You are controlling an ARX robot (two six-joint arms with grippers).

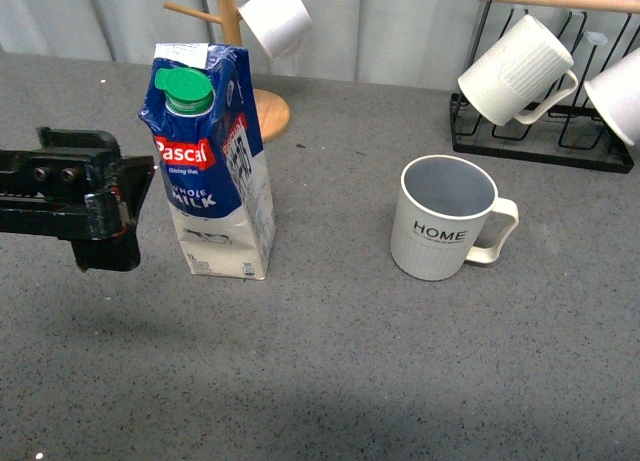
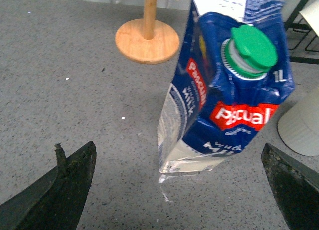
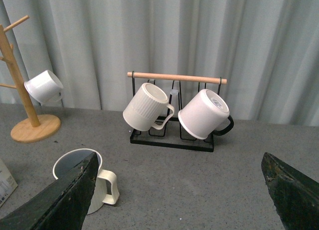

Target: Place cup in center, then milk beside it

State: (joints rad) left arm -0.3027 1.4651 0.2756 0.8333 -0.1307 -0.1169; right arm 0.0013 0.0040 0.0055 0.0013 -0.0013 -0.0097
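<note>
Left pincer (image 1: pixel 125 206): jaws spread wide and holding nothing. It hangs low over the desk (image 1: pixel 350 381), just left of the milk (image 1: pixel 215 171). In the left wrist view the carton stands ahead of the two fingers (image 2: pixel 65 190), with no contact visible.

Right pincer (image 3: pixel 179 160): jaws spread wide and empty, raised above the desk.

Milk: upright on the desk, left of centre in the front view, with the green cap (image 1: pixel 185 89) on top.

Cup (image 1: pixel 440 221): upright on the desk, right of the milk and apart from it. The handle points right and the "HOME" lettering faces the robot.

Further back, behind the milk, stands a wooden mug tree (image 1: pixel 262 111) carrying a small white cup (image 1: pixel 275 19). At far right, a black wire rack (image 1: pixel 540 146) carries two white mugs (image 1: pixel 515 71).
</note>
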